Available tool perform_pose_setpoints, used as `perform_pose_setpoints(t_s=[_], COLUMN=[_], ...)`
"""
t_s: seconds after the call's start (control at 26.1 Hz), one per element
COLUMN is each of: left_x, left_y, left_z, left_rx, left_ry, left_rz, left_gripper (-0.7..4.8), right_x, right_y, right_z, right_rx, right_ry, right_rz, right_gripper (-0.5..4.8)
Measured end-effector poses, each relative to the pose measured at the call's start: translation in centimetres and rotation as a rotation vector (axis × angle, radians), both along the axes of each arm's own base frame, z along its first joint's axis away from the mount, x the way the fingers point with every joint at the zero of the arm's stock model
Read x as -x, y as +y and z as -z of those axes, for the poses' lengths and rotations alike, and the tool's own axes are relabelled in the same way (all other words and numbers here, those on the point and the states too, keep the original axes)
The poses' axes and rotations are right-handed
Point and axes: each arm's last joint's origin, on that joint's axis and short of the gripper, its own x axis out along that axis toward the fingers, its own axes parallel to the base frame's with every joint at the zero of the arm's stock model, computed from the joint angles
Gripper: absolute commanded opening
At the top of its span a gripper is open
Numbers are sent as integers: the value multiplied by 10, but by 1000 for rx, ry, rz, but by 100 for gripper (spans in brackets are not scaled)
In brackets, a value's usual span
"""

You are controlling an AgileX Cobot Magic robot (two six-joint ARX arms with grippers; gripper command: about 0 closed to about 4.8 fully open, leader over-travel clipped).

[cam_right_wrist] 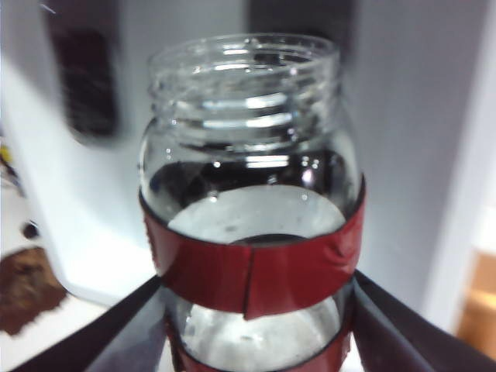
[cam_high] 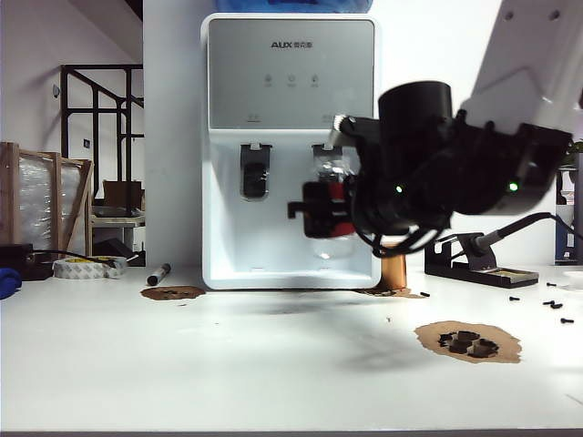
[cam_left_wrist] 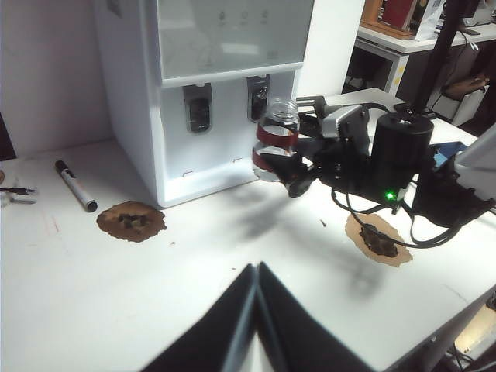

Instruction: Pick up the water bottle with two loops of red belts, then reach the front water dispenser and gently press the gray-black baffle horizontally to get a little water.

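From across the table the right gripper (cam_high: pixel 314 209) mostly hides the water bottle (cam_high: pixel 330 196), held up right at the water dispenser (cam_high: pixel 290 146), under its right-hand lever. The right wrist view shows more: both fingers (cam_right_wrist: pixel 116 329) pinching the water bottle (cam_right_wrist: pixel 252 232) around its red bands, its open mouth pointing up. The left gripper (cam_left_wrist: pixel 256 273), fingers pressed together and empty, hangs well back, and its camera also shows the marker (cam_left_wrist: pixel 75 184).

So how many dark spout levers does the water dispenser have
2. The left lever hangs free on the water dispenser; the right lever sits just behind the water bottle held in the right gripper, partly hidden in the exterior view.
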Motion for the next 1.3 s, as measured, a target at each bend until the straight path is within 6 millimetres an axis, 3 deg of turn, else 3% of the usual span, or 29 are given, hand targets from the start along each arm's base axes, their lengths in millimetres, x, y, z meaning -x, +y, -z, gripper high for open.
perform_pose_setpoints(t_s=[0.27, 0.58, 0.88, 1.3], left_x=[-1, -10, -53, -48], left_y=[0, -2, -11, -36], left_z=[-5, 8, 12, 6], left_rx=[6, 20, -9, -110], left_ry=[-55, 15, 95, -17], left_rz=[0, 57, 116, 142], left_gripper=[-5, -5, -5, -5], right_x=[-12, -23, -33, -49], right_y=[4, 7, -8, -7], right_z=[-11, -8, -6, -15], right_rx=[19, 36, 56, 56], right_ry=[-21, -13, -10, -1], right_rz=[-6, 2, 66, 34], right_gripper=[-5, -5, -5, -5])
